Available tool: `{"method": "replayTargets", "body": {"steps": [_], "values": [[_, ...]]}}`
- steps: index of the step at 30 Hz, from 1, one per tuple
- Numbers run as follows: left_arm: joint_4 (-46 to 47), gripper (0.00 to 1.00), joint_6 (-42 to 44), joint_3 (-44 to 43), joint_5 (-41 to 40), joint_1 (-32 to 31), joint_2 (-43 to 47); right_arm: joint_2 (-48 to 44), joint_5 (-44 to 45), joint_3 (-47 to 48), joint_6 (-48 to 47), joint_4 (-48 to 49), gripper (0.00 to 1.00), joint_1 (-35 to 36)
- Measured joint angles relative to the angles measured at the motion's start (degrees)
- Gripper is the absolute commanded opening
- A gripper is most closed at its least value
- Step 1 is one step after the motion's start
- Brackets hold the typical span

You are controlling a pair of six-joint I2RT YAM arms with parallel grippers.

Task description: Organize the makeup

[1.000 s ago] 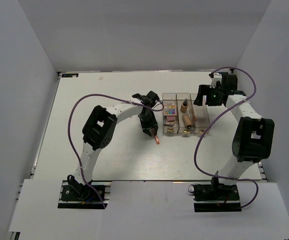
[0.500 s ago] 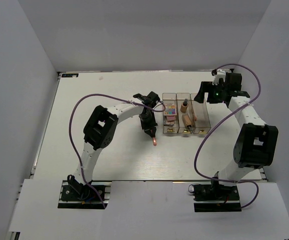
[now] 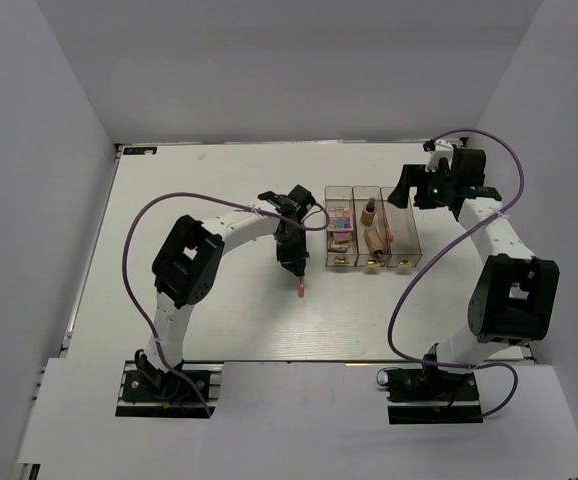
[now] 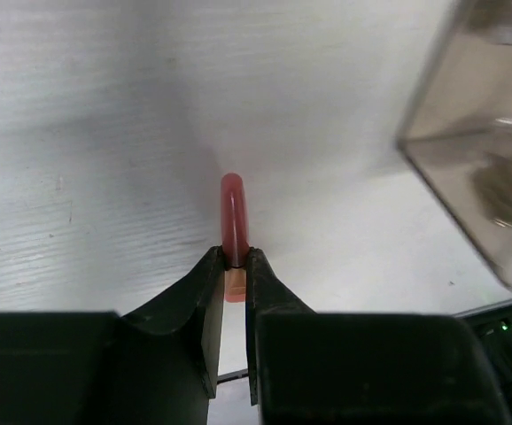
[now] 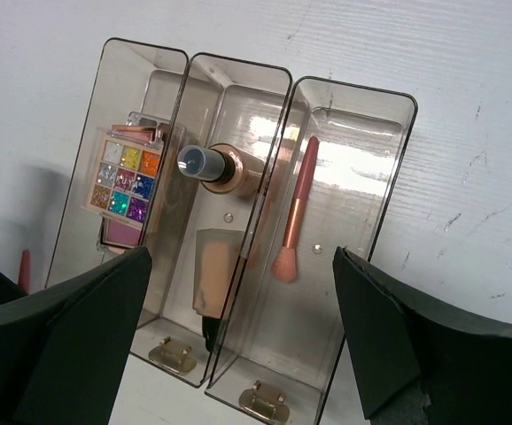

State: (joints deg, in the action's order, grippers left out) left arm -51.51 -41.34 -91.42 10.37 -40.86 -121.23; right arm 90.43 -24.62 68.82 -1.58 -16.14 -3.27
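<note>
My left gripper (image 3: 296, 278) is shut on a thin coral-pink stick (image 4: 233, 212) and holds it over the table, just left of the clear three-compartment box (image 3: 405, 242). The stick's tip (image 3: 300, 292) pokes out past the fingers. In the right wrist view the box (image 5: 353, 88) holds a multicolour palette (image 5: 123, 173) on a pink one in the left compartment, a tan bottle with dark cap (image 5: 213, 166) and a tan tube (image 5: 216, 279) in the middle, and a coral-pink brush (image 5: 293, 217) in the right. My right gripper (image 3: 409, 190) (image 5: 243, 261) is open and empty above the box's far side.
The box's gold knobs (image 5: 174, 354) face the near side. A corner of the box (image 4: 469, 168) shows at the right of the left wrist view. Purple cables (image 3: 209, 195) loop over both arms. White walls enclose the table on three sides.
My left gripper has moved a little left and toward the near side with the stick in it. My right gripper has shifted slightly back and stays open.
</note>
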Motion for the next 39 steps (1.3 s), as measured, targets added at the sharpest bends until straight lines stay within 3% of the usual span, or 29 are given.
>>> {"method": "replayTargets", "body": {"steps": [7,12,16,21,28,32,36,39], "values": [[6.1,0.1,3.5,-1.6,3.1,0.0,6.5,-1.6,0.3,-0.8,0.2,0.9,0.89,-0.3],[17.5,0.1,2.4,-8.5,10.7,-0.1,6.0,-5.0,1.4,-2.5,1.4,3.2,0.89,-1.3],[31.3,0.11,-2.5,-11.6,16.8,-0.6,2.3,-7.3,2.2,-3.0,2.2,5.0,0.89,-2.4],[43.1,0.13,-8.5,-20.8,21.0,-2.2,-9.3,-9.9,2.6,-4.2,3.0,7.3,0.89,-4.2],[55.1,0.16,-14.2,-21.5,22.1,-4.4,-16.9,-12.7,2.1,-6.2,4.1,9.2,0.89,-6.8],[57.8,0.23,-15.1,-21.6,21.9,-5.0,-17.5,-13.1,1.6,-7.1,4.8,10.2,0.89,-8.0],[58.4,0.38,-14.5,-22.5,20.5,-5.4,-17.5,-13.1,1.0,-7.7,5.4,10.5,0.89,-8.7],[57.1,0.42,-13.1,-23.1,18.3,-5.6,-17.5,-13.1,0.0,-7.8,5.7,10.6,0.89,-9.1]]}}
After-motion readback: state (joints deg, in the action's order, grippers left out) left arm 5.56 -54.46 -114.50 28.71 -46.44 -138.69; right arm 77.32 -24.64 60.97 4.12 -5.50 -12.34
